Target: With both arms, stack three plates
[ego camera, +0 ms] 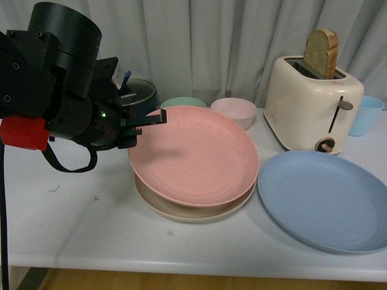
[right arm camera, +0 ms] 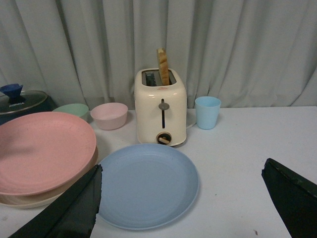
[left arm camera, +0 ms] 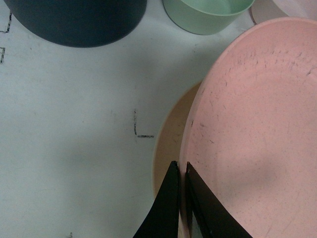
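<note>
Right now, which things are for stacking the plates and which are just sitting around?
For the job: pink plate, its rim pinched by the left gripper; beige plate under it; light blue plate beside them.

Just sitting around: toaster with bread slice, blue cup, green bowl, pink bowl, dark pot.

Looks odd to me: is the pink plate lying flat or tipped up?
Tipped. The left hand pinches the pink plate by its raised rim; the opposite edge rests on the beige plate.
</note>
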`<state>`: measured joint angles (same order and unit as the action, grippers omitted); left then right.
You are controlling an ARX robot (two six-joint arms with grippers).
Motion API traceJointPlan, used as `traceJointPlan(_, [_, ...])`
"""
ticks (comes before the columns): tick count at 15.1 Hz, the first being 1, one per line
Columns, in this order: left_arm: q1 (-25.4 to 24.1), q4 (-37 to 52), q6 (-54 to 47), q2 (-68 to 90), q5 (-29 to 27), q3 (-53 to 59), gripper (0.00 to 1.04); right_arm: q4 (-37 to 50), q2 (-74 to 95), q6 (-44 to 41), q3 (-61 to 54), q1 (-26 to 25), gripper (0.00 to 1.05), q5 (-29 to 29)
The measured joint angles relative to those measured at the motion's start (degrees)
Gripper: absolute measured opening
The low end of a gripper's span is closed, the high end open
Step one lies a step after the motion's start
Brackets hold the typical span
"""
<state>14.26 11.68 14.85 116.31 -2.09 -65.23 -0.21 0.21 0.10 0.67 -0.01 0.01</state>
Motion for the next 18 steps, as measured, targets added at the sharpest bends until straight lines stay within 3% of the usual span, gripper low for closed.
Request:
traceJointPlan(6, [0.9,0.3,-0.2,2.1,-1.7,0.0,0.06,0.0,0.0,0.0,0.0,0.0,0.98,0.0])
traceJointPlan(11, [-0.5,4.1,5.3,-0.2,2.5,1.7,0.62,0.0,0.0,0.0,0.0,0.0,0.98,0.0])
traceJointPlan(14, [-1.2,13.9,7.2,-12.7,2.1,9.0,0.99,0.0,0.0,0.0,0.0,0.0,0.98,0.0])
traceJointPlan(18, [-3.0,18.9,3.5,-32.4,0.4,20.8,0.97,0.0,0.0,0.0,0.0,0.0,0.98,0.0])
